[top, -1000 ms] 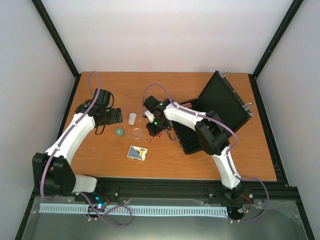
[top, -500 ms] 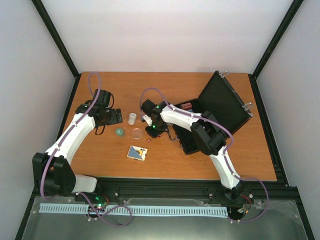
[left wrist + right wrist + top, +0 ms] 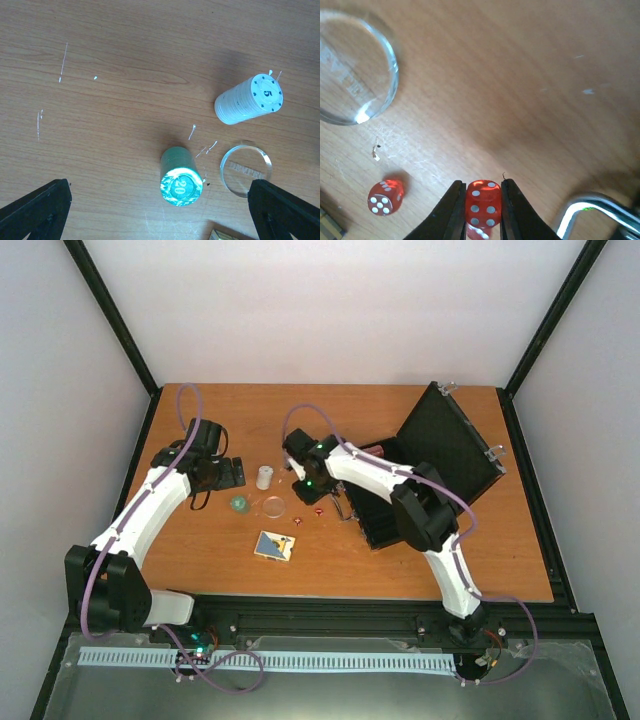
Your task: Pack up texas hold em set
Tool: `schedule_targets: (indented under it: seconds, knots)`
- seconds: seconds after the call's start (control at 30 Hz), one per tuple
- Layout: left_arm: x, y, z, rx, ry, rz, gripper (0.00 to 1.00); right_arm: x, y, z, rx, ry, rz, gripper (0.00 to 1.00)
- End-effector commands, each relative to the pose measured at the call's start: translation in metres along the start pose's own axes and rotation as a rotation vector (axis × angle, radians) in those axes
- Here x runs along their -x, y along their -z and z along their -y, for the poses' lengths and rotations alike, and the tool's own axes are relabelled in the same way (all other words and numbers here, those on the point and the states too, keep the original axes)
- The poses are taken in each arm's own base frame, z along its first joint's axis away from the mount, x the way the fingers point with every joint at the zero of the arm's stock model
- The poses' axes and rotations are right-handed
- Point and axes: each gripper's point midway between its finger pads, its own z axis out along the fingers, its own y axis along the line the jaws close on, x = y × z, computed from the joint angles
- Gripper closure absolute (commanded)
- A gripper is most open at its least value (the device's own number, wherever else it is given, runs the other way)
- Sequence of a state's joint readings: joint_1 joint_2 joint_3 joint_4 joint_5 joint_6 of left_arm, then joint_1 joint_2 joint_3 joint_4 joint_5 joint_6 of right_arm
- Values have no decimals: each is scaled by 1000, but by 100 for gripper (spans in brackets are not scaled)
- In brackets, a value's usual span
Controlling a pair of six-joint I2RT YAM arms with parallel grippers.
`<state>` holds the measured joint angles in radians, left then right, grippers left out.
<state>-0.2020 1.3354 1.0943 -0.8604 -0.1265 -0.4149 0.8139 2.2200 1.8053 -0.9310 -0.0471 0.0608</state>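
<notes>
Since the frame half a second back, the right wrist has drawn slightly toward the far side of the table; the left arm has not shifted. Nearest the arm bases lies the card deck [image 3: 274,545], flat on the wood. Just beyond it, the right gripper [image 3: 481,192] is closed on a red die [image 3: 483,205], one finger on each of two opposite faces. Whether the die is clear of the table cannot be told. A second red die [image 3: 385,197] sits loose on the table beside it, apart from the fingers.

Handling note: the die is probably light, hard and smooth-faced, so it is likely to pivot or slip out if pinched off-centre. Hold it square across flat faces, as now, with modest force.

Further on stand the teal chip stack [image 3: 180,177] and the clear disc [image 3: 246,169], near each other but apart, then the white chip stack [image 3: 250,99]. The stacks are chips wrapped in clear film and would likely hold together if gripped, so take them whole, around the sides. The left gripper [image 3: 228,471] hangs just left of this group, fingers spread wide, holding nothing. Farthest right, the black case [image 3: 450,445] stands open with its lid tilted up, ready to receive the die
</notes>
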Motion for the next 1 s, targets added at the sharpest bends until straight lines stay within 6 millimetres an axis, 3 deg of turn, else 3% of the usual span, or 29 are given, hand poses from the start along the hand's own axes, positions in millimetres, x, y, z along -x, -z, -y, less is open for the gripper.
schedule_targets:
  seconds: [0.0, 0.23, 0.4, 0.67, 0.97]
  knots:
    - [3, 2, 1, -9, 7, 19, 0, 17, 58, 43, -117, -97, 122, 87]
    - [2, -1, 2, -15, 6, 12, 0, -26, 73, 114, -212, -239, 89, 88]
    - [2, 0, 2, -18, 6, 12, 0, -64, 66, 144, -240, -297, 27, 88]
    - [1, -4, 3, -18, 2, 1, 0, -100, 63, 154, -264, -325, -31, 88]
    - [1, -8, 6, -25, 0, -11, 0, -123, 61, 153, -275, -330, -73, 88]
